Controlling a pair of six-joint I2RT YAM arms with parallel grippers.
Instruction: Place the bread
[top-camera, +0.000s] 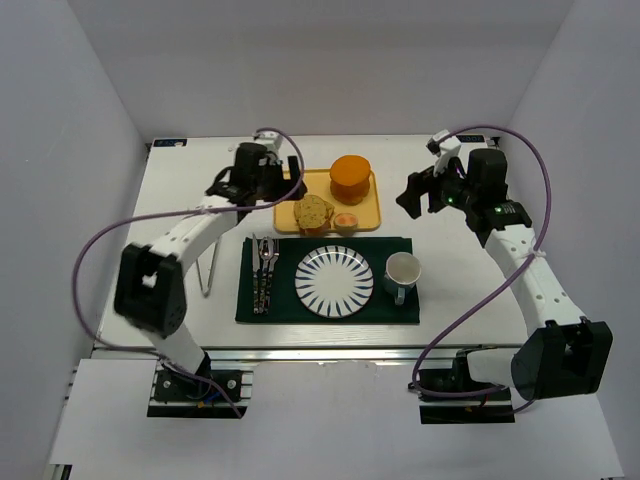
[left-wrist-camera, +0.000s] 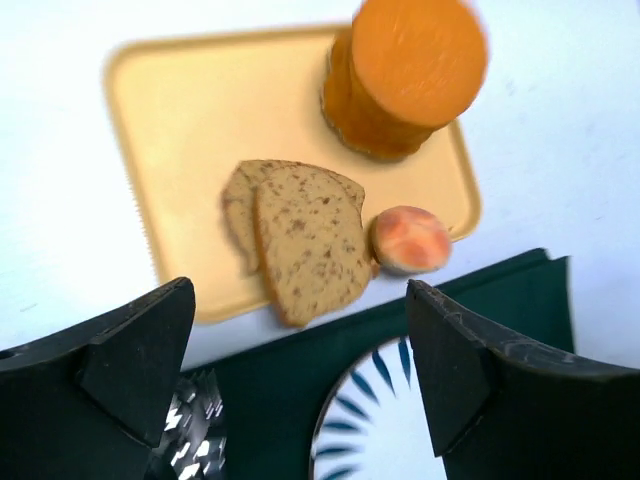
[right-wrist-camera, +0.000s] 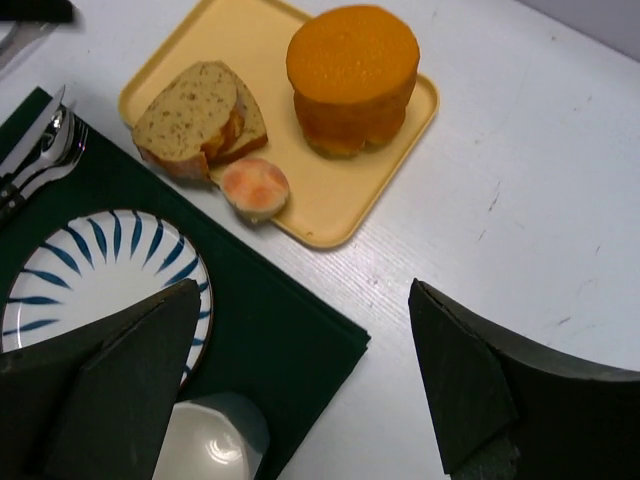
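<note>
Two slices of bread (top-camera: 313, 213) lie overlapped on the front left part of a yellow tray (top-camera: 372, 212). In the left wrist view the bread (left-wrist-camera: 305, 240) sits just beyond the fingers. In the right wrist view the bread (right-wrist-camera: 190, 115) is at the upper left. A white plate with blue stripes (top-camera: 334, 281) sits empty on a dark green mat (top-camera: 390, 310), in front of the tray. My left gripper (top-camera: 272, 190) hovers open over the tray's left edge and holds nothing (left-wrist-camera: 300, 330). My right gripper (top-camera: 412, 195) is open and empty, raised to the right of the tray (right-wrist-camera: 305, 300).
A thick orange puck (top-camera: 350, 178) and a small peach-coloured round item (top-camera: 345, 221) share the tray. A white mug (top-camera: 402, 272) stands on the mat right of the plate and cutlery (top-camera: 264, 270) lies on its left. A pair of thin metal tongs (top-camera: 207, 268) is left of the mat.
</note>
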